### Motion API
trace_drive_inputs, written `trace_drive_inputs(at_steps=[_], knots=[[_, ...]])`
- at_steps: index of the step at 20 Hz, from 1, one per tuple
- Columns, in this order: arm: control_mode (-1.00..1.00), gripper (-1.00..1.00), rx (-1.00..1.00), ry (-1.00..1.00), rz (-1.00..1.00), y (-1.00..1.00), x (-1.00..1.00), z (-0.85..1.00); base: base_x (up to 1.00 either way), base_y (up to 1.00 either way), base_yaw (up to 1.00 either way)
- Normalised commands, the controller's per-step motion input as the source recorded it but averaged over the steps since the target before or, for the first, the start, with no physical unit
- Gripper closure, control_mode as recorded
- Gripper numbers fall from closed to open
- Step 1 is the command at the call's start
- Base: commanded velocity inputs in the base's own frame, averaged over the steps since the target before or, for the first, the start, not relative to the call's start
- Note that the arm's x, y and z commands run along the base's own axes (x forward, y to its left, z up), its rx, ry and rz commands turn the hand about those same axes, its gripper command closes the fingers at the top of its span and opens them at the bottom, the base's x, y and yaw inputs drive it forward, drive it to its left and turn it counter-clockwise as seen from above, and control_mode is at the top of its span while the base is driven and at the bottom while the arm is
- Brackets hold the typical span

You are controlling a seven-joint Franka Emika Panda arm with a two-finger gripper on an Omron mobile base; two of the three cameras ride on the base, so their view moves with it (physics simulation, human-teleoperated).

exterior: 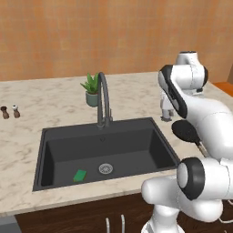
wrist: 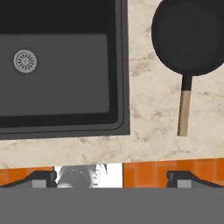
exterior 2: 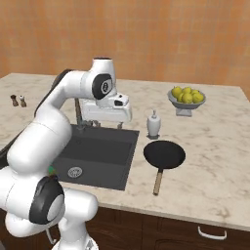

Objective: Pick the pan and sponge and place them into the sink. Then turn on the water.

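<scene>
Claw [wrist: 112, 181] w/ jaws spread wide, nothing between them, touching nothing; it hangs above the pale marble surface [exterior 2: 215, 146], between the basin and the pan. Round black frying pan w/ thin light wooden handle [exterior 2: 164, 155] sits on the surface just right of the large dark grey rectangular sink [exterior: 109, 150], handle pointing to the front edge. Small green rectangular sponge [exterior: 80, 175] lies on the sink floor, left of the round silver drain [exterior: 105, 169]. Tall dark arched faucet [exterior: 103, 98] stands behind the basin.

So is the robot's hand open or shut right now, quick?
Gripper: open, holding nothing, up above the counter between sink and pan.
</scene>
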Motion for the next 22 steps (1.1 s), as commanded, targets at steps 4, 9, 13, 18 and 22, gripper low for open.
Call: trace_drive_inputs(at_steps=[4,9,13,18,22], knots=[[-1.0,-1.0,0.12,0.08,0.0,-0.91,0.0,-0.05,0.0,0.0,0.0],[-1.0,-1.0,0.09,0.04,0.0,-0.46,0.0,-0.12,0.0,0.0,0.0],[-1.0,-1.0,0.01,0.1,0.0,-0.48,0.0,-0.46,0.0,0.0,0.0],[-1.0,-1.0,0.0,0.03,0.0,-0.63,0.0,-0.52,0.0,0.0,0.0],[-1.0,-1.0,0.0,0.01,0.02,-0.6,0.0,-0.67,0.0,0.0,0.0]])
